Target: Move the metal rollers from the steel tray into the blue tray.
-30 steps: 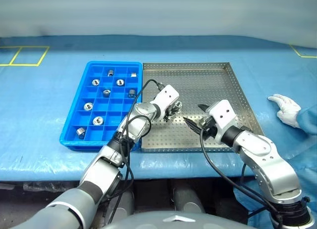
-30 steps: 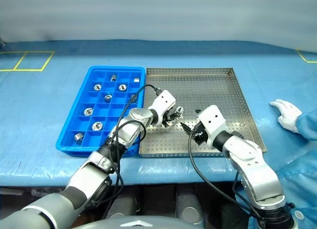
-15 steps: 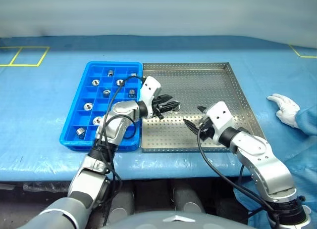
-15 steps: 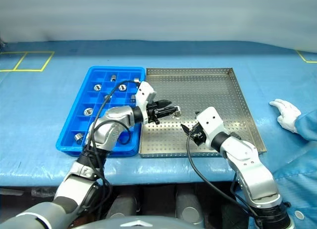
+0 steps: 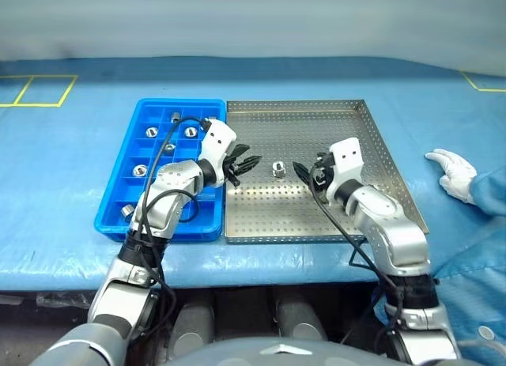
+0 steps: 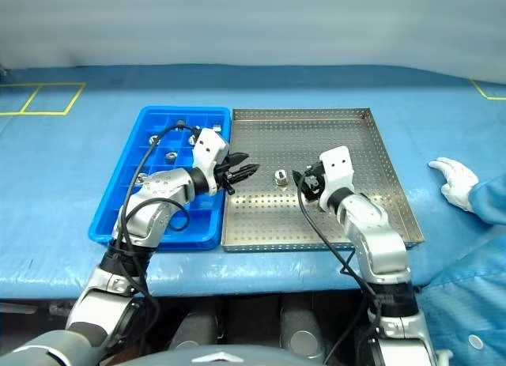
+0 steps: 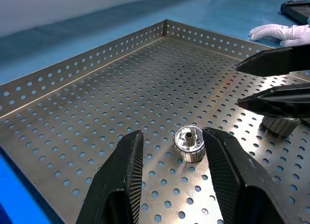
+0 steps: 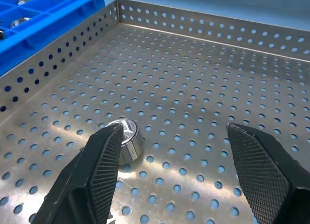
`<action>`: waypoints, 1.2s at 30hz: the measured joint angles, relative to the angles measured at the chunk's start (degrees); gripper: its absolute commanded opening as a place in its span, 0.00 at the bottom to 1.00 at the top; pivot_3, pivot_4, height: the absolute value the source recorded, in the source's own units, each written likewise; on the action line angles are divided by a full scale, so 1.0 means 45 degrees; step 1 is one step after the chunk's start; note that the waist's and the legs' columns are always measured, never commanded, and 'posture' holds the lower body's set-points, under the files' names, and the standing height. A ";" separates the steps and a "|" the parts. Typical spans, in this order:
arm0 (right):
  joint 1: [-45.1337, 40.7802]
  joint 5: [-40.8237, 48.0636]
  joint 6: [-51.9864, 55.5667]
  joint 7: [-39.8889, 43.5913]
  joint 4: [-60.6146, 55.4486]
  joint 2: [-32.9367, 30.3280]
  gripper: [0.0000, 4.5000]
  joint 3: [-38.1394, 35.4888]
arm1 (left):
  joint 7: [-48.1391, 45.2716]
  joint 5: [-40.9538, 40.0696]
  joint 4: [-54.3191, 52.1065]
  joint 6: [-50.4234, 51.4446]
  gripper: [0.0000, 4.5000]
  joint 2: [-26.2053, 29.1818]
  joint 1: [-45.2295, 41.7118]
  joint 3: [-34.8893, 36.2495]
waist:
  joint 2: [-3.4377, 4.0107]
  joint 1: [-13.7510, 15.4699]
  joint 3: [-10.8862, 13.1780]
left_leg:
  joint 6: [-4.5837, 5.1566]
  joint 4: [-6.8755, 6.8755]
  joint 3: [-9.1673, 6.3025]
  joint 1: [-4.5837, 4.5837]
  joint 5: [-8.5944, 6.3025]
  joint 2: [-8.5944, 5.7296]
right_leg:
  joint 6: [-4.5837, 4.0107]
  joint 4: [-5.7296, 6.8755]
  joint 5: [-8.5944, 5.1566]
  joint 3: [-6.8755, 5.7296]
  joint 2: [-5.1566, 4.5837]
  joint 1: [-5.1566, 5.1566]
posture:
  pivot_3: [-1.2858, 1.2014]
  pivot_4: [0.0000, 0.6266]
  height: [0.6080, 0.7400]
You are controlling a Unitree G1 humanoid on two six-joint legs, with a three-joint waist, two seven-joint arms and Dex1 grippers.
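**Two rollers on the steel tray, one between my claws**

A roller [image 5: 278,169] stands upright on the steel tray [image 5: 356,137], near the middle. My left claw [image 5: 243,164] hangs empty over the tray's left edge, its fingers drawn close. My right claw [image 5: 303,173] is spread, just beside the roller. Other rollers [image 5: 150,132] sit in the blue tray [image 5: 118,196].
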 measured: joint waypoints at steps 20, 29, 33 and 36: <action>-0.1500 -0.0718 -0.0851 -0.0332 0.4146 0.1303 0.39 0.0558 | 0.0871 -0.0132 -0.1281 0.0718 0.46 0.0481 0.0867 0.0424 | 0.0004 0.0233 -0.0002 | 0.0000 -0.0011 -0.0009 0.0001 0.0000 0.0005 | 0.0003 0.0000 0.0004 0.0001 0.0011 -0.0002 | 0.53 0.24 1.00; -0.1590 -0.0715 -0.0218 0.0118 0.1595 0.1248 0.38 0.1001 | 0.1605 -0.0394 -0.4155 0.3626 0.46 0.2103 0.3345 0.1958 | 0.0016 0.0218 0.0003 | 0.0000 -0.0041 -0.0018 0.0005 0.0000 0.0039 | -0.0012 0.0015 -0.0005 0.0007 0.0045 -0.0025 | 0.57 0.24 1.00; -0.2333 -0.0528 -0.0042 0.1390 0.0800 0.1315 0.38 0.2260 | 0.2302 -0.0687 -0.6074 0.5137 0.46 0.2121 0.4443 0.2596 | 0.0016 0.0434 0.0004 | -0.0001 -0.0034 -0.0021 0.0008 0.0000 0.0039 | -0.0015 0.0014 -0.0006 0.0004 0.0045 -0.0019 | 0.60 0.24 1.00; -0.3392 -0.0529 -0.0396 0.2495 0.1050 0.1723 0.38 0.3356 | 0.2967 -0.0705 -0.7248 0.5812 0.46 0.1992 0.4850 0.3312 | 0.0015 0.0707 0.0003 | -0.0003 -0.0033 -0.0037 0.0017 0.0001 0.0043 | -0.0024 0.0017 -0.0003 -0.0014 0.0048 -0.0011 | 0.62 0.24 1.00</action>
